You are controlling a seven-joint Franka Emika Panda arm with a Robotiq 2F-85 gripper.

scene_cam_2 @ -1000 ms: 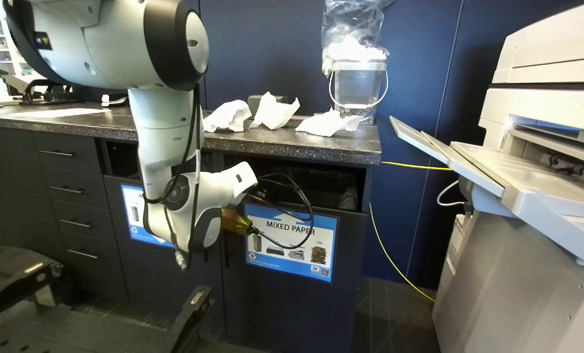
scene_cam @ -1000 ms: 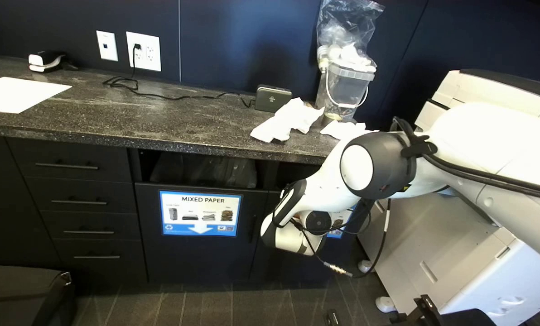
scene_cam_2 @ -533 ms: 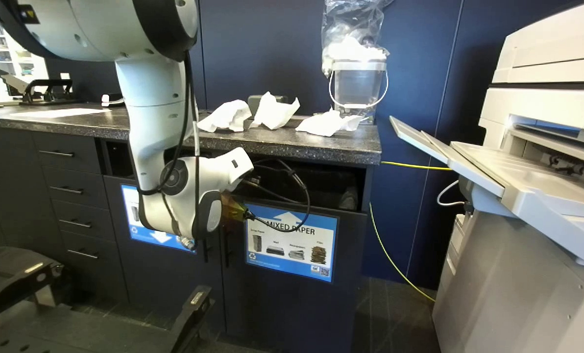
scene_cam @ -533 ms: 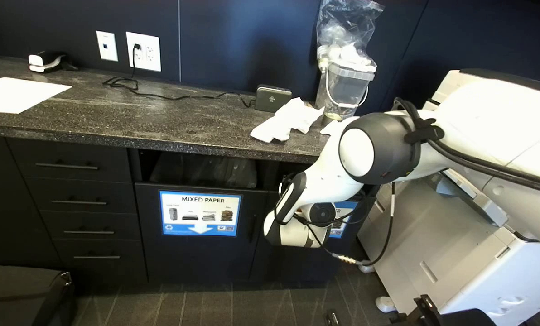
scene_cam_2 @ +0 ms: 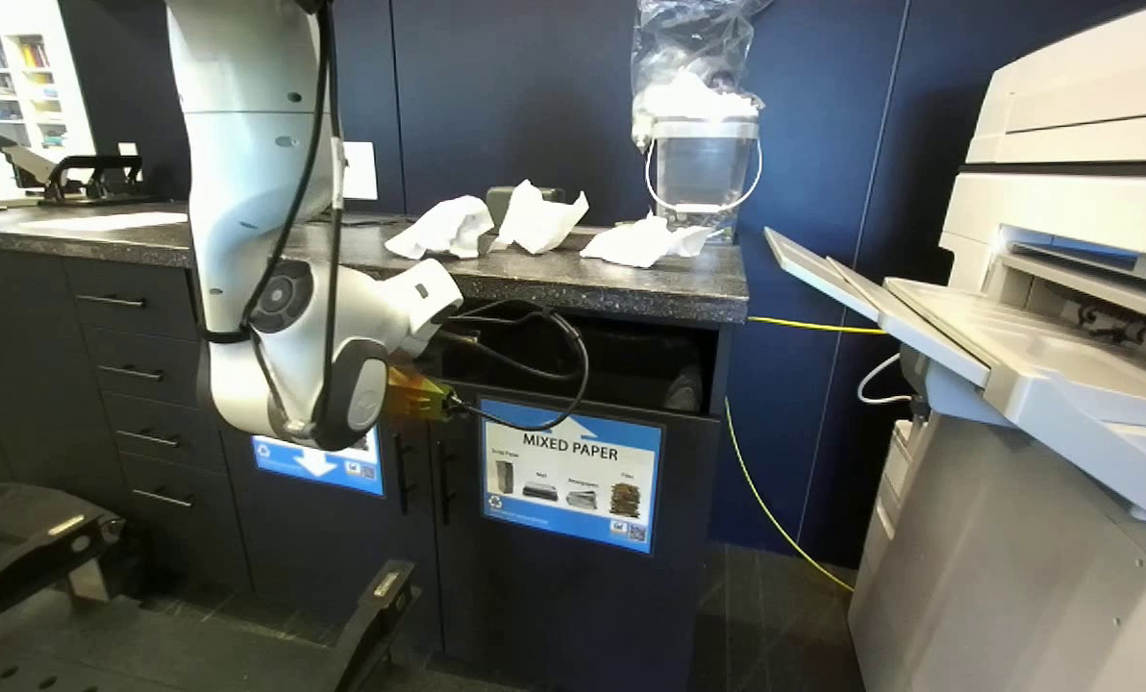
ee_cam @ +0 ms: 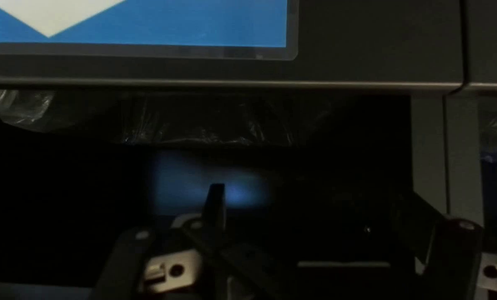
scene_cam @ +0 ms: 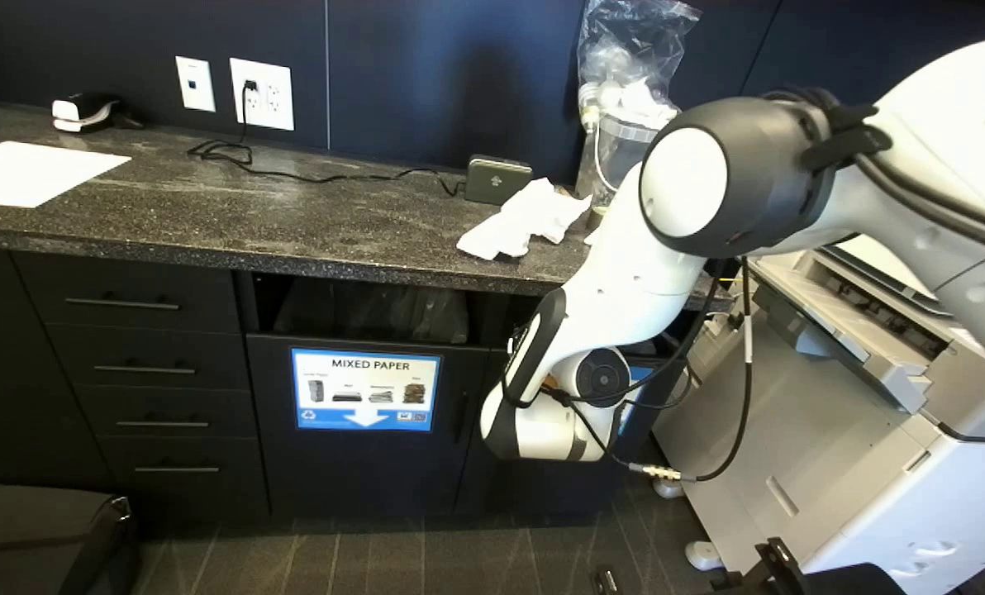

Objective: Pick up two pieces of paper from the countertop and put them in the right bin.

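White rumpled pieces of paper lie on the dark speckled countertop (scene_cam_2: 631,298). An exterior view shows three: a left piece (scene_cam_2: 438,229), a middle piece (scene_cam_2: 539,221) and a right piece (scene_cam_2: 635,242). The right bin (scene_cam_2: 563,601) has a black front, a slot opening and a blue-edged label (scene_cam_2: 573,471). My gripper (ee_cam: 315,208) is open, with its fingers wide apart and no paper visible between them. In the wrist view it is before the right bin's dark opening, with that label (ee_cam: 215,21) at the top. The arm hides most of it in one exterior view.
The left bin's label (scene_cam: 365,388) and plastic-lined slot are beside the right bin. A clear bucket (scene_cam_2: 703,163) stands on the counter. A grey box (scene_cam: 499,179) stands behind the papers. A large printer (scene_cam_2: 1063,384) is on the right. A flat white sheet (scene_cam: 38,172) lies far left.
The arm's upper joint has risen and moved right in an exterior view; elsewhere the wrist has moved left and up, uncovering more of the right bin. The papers have not moved.
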